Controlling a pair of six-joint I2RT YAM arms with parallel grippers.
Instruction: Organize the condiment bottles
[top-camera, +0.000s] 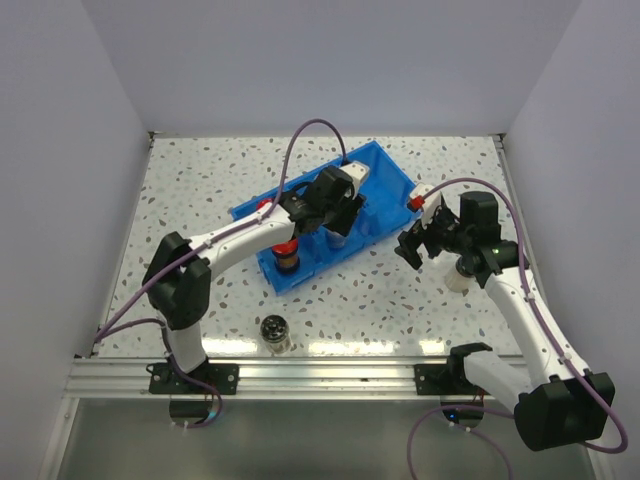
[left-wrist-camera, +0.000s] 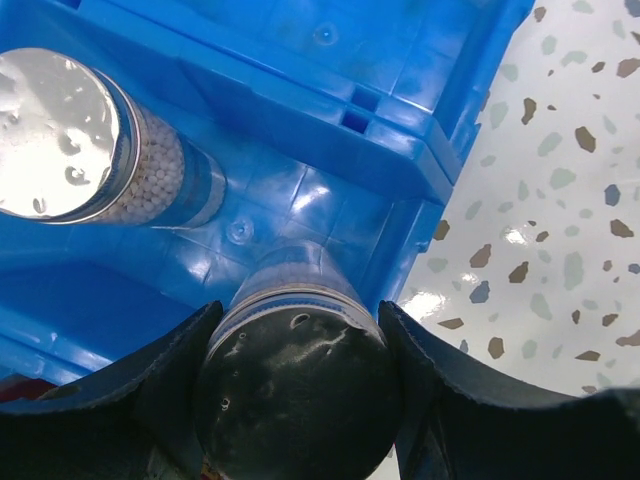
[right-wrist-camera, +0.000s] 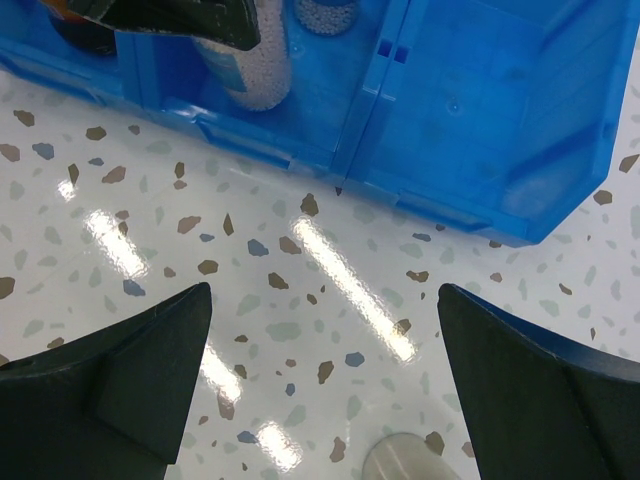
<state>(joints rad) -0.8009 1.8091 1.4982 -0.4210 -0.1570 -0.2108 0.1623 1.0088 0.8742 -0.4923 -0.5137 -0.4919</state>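
Observation:
My left gripper (top-camera: 338, 215) reaches down into the blue bin (top-camera: 385, 170). It is shut on a black-capped jar (left-wrist-camera: 295, 400), one finger pressed on each side of the cap. The jar stands in a compartment by the bin's wall. A silver-capped jar (left-wrist-camera: 60, 135) with white beads stands in the bin behind it. A red-capped jar (top-camera: 287, 250) stands in the bin's near-left compartment. A dark-topped jar (top-camera: 275, 333) stands alone on the table by the front rail. My right gripper (top-camera: 420, 240) is open and empty over the table, right of the bin. A whitish round thing (right-wrist-camera: 400, 465) shows just below it.
The speckled table (top-camera: 200, 200) is walled at the back and both sides. A metal rail (top-camera: 320, 375) runs along the front edge. The bin lies diagonally at the table's middle, and its right compartment (right-wrist-camera: 500, 90) holds nothing in the right wrist view.

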